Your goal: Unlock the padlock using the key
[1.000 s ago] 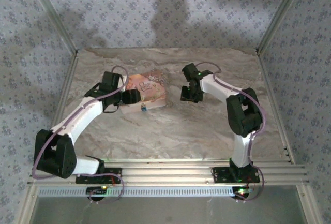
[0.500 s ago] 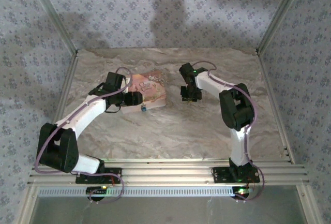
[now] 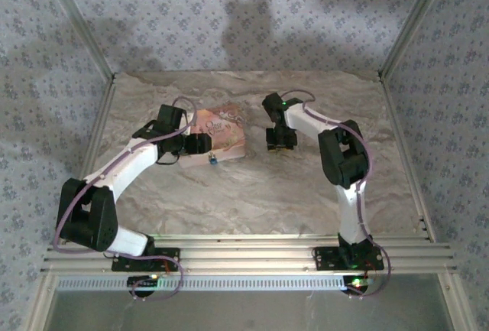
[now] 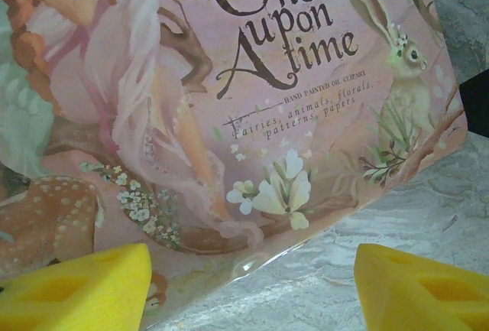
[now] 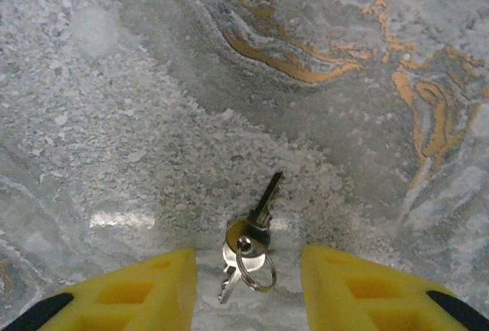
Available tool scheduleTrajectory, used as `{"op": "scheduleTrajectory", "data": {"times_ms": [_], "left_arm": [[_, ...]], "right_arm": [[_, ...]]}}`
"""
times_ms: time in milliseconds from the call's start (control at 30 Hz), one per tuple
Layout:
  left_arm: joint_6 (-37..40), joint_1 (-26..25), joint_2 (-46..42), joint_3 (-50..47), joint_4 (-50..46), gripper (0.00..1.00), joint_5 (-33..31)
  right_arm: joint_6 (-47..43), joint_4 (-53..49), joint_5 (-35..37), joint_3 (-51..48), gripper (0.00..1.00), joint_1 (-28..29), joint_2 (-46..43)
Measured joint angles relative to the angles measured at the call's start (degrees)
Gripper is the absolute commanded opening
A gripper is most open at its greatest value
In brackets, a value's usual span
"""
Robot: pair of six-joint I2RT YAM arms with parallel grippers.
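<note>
The tiny teal padlock (image 3: 212, 160) hangs at the near edge of the pink picture box (image 3: 222, 133). My left gripper (image 3: 199, 144) hovers over the box's left near corner. It is open, with yellow fingers (image 4: 76, 289) spread wide above the box lid (image 4: 252, 94) and nothing between them. Two keys on a ring (image 5: 253, 238) lie flat on the table. My right gripper (image 5: 248, 289) is open just behind them, one yellow finger on each side, not touching. From above, the right gripper (image 3: 280, 142) points down to the right of the box.
The marble table (image 3: 252, 193) has open room in front of the box and between the arms. Metal frame posts and patterned walls close in the back and sides. A black piece of my right arm (image 4: 475, 102) shows past the box's corner.
The right arm's elbow has folded in and up, and its gripper has settled slightly left over the keys. The left gripper has crept a little right along the box's edge.
</note>
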Motion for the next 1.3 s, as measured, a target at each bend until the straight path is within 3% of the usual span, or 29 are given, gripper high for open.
{"op": "scheduleTrajectory", "data": {"times_ms": [300, 567, 733, 933, 1300], "left_arm": [[0.44, 0.0, 0.0, 0.04, -0.04, 0.72, 0.0], [0.66, 0.0, -0.02, 0.09, -0.24, 0.72, 0.02], [0.85, 0.0, -1.73, 0.04, 0.0, 0.74, 0.37], [0.79, 0.02, -5.84, -0.02, 1.07, 0.76, 0.85], [-2.47, 3.19, -8.0, -1.44, 3.1, 0.76, 9.62]], "right_arm": [[-2.1, -1.01, 0.61, 0.76, 0.25, -0.22, 1.05], [-4.48, -1.62, 0.81, 1.2, 0.0, -0.46, 1.07], [-6.43, -0.28, 0.24, 0.46, 0.0, -0.55, 0.26], [-10.47, 5.16, -2.75, -7.19, 0.0, -0.28, -4.94], [-18.38, 15.76, -5.92, -18.97, 0.0, 1.84, -21.24]]}}
